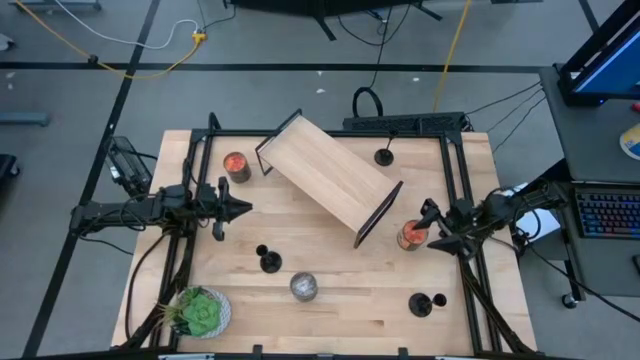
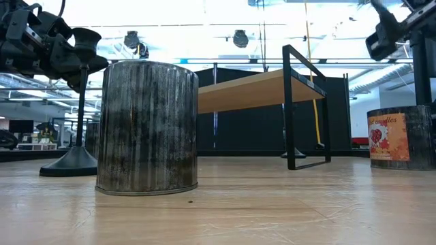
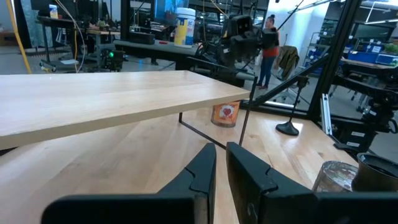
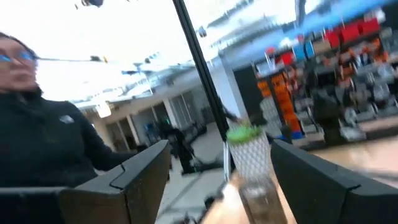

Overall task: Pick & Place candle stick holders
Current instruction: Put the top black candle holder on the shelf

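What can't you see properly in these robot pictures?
- Low view: the silver jar stands in front of a candle stick holder, hiding part of its base.
- Low view: the orange jar is cut off by the picture's right edge.
- Right wrist view: the potted plant is blurred.
- High view: the candle stick holders' cups are too small to make out.

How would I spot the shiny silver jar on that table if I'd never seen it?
Start at the slanted wooden shelf in the table's middle, then move toward the near edge, right of the green plant. The silver jar stands there beside a black candle stick holder. It is squat, ribbed metal, unlike the two orange-red jars.
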Controlling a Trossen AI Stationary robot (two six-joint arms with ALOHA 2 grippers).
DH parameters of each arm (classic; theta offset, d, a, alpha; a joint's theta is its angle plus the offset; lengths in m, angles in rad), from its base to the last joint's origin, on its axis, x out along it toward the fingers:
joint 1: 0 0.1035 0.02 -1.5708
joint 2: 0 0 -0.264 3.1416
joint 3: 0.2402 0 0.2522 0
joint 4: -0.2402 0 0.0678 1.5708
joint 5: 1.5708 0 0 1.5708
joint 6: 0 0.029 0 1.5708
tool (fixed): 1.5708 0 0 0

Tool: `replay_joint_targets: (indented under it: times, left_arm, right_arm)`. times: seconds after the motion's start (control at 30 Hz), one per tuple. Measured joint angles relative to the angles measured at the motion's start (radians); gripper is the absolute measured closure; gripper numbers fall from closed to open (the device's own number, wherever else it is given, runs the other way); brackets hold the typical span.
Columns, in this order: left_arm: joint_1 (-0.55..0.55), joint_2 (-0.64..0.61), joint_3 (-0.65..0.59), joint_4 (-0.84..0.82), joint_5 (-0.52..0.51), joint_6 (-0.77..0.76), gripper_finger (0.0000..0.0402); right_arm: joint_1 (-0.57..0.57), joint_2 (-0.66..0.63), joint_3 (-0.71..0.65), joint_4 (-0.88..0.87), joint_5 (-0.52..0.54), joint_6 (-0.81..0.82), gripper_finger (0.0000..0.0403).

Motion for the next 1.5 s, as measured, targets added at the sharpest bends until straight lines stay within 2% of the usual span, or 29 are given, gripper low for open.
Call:
replay_joint_targets:
  times: [0.1,0.27,0.43,0.67,0.8,0.9,1.1,1.3,1.5]
  left_arm:
    - [0.0,0.0,0.0,0.037,-0.015,-0.018,0.036]
    - [0.0,0.0,0.0,0.145,-0.022,-0.166,0.036]
    - [0.0,0.0,0.0,0.17,-0.046,-0.2,0.036]
    - [0.0,0.0,0.0,0.174,-0.093,-0.238,0.036]
    - [0.0,0.0,0.0,0.173,-0.095,-0.237,0.036]
    - [0.0,0.0,0.0,0.173,-0.096,-0.235,0.036]
    - [0.0,0.0,0.0,0.172,-0.097,-0.241,0.036]
    - [0.0,0.0,0.0,0.172,-0.14,-0.242,0.036]
    - [0.0,0.0,0.0,0.171,-0.176,-0.243,0.036]
  right_arm:
    - [0.0,0.0,0.0,0.102,0.0,-0.061,0.0128]
    - [0.0,0.0,0.0,0.265,0.0,-0.256,0.0128]
    - [0.0,0.0,0.0,0.288,0.0,-0.39,0.0129]
    - [0.0,0.0,0.0,0.279,0.002,-0.43,0.0128]
    - [0.0,0.0,0.0,0.28,0.047,-0.366,0.0129]
    - [0.0,0.0,0.0,0.286,0.182,-0.334,0.0131]
    - [-0.001,0.003,0.011,0.375,0.627,-0.389,0.0131]
    - [-0.001,0.046,0.147,0.218,0.822,-0.579,0.0131]
    - [-0.001,0.2,0.364,0.078,1.032,-0.648,0.0132]
